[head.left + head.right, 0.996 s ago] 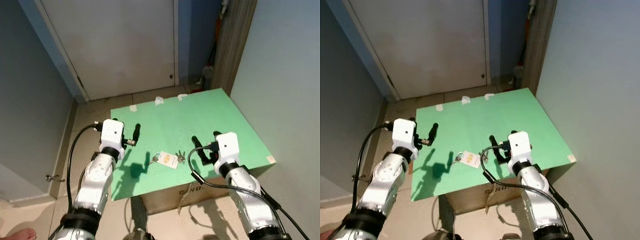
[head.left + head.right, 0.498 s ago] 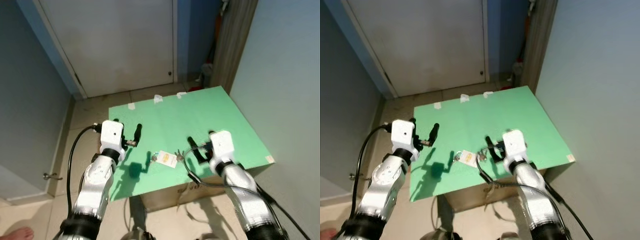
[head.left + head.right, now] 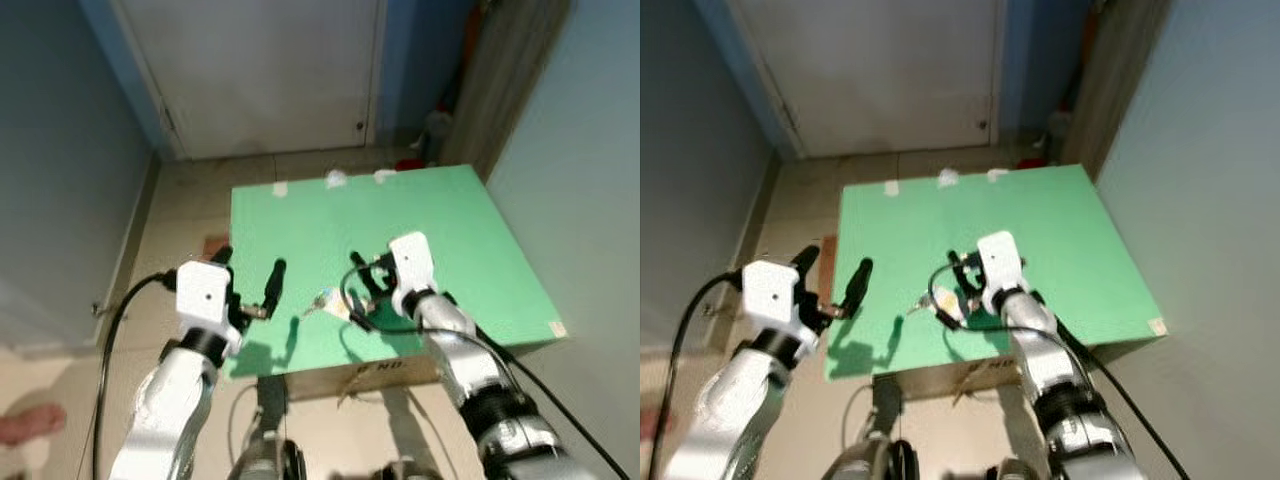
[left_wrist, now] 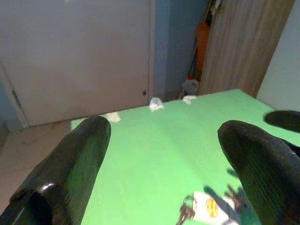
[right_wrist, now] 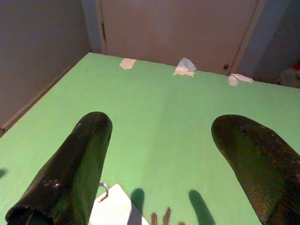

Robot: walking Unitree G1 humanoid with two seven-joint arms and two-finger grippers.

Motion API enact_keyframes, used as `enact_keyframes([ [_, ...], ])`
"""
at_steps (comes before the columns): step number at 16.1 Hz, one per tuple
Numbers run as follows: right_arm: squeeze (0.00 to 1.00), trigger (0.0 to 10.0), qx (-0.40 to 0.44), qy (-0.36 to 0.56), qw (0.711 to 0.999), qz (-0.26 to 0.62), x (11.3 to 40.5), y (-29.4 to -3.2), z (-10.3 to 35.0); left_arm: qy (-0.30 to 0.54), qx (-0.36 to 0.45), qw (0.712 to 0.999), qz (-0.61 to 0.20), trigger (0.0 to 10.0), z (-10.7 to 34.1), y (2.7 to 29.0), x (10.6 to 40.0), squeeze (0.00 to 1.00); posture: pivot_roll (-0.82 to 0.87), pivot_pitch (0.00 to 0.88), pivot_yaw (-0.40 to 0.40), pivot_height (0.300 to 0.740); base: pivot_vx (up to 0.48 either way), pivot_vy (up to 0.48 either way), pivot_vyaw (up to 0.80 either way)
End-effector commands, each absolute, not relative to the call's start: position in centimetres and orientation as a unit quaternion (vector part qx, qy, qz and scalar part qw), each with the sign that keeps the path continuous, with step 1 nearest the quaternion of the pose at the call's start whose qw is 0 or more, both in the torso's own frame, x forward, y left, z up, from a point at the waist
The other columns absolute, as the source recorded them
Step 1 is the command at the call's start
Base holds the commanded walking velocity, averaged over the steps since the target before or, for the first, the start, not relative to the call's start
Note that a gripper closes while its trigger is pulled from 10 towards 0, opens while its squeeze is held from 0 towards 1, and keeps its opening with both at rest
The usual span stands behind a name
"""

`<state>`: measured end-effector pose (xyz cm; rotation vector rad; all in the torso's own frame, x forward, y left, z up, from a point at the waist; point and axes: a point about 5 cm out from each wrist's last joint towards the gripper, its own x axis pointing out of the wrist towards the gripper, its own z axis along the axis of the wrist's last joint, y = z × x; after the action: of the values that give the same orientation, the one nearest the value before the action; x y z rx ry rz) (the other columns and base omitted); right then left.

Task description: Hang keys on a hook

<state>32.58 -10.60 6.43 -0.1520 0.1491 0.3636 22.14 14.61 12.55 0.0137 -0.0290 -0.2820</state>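
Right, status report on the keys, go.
Right claw open, over the keys. Left claw open at board edge. Keys flat, ungrasped. No obstruction.

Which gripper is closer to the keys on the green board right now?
Right. The right gripper, open, hovers right at the keys and their white tag. The left gripper, also open, sits off by the green board's left edge.

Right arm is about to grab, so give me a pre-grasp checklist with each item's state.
1. Keys lie flat on the green board: ok.
2. White tag attached beside them: ok.
3. Right gripper open, over the keys: ok.
4. Keys centred between its fingers: cannot tell, the tag sits toward one finger.
5. Left gripper open, off to the side of the keys: ok.
6. Hook located: cannot tell.
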Motion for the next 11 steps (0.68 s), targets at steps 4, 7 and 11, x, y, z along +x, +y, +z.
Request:
enact_keyframes([
  [4,0.0,10.0,-0.089,0.1,0.984,0.117,33.2,-11.2,5.4,0.005,0.012,0.99,-0.143,10.0,14.2,15.0,19.5,0.0,0.21,0.21,0.079,0.72,0.0,0.0,0.0],
  [7,0.0,10.0,-0.08,0.139,0.983,0.088,33.0,-11.8,4.1,0.013,-0.019,0.987,-0.157,10.0,15.8,14.3,18.0,0.0,0.23,0.242,0.086,0.72,0.0,0.0,0.0],
  [11,0.0,10.0,-0.092,0.159,0.982,0.055,33.1,-12.5,3.7,0.019,-0.03,0.984,-0.177,10.0,16.8,13.4,16.9,0.0,0.26,0.272,0.081,0.72,0.0,0.0,0.0],
])
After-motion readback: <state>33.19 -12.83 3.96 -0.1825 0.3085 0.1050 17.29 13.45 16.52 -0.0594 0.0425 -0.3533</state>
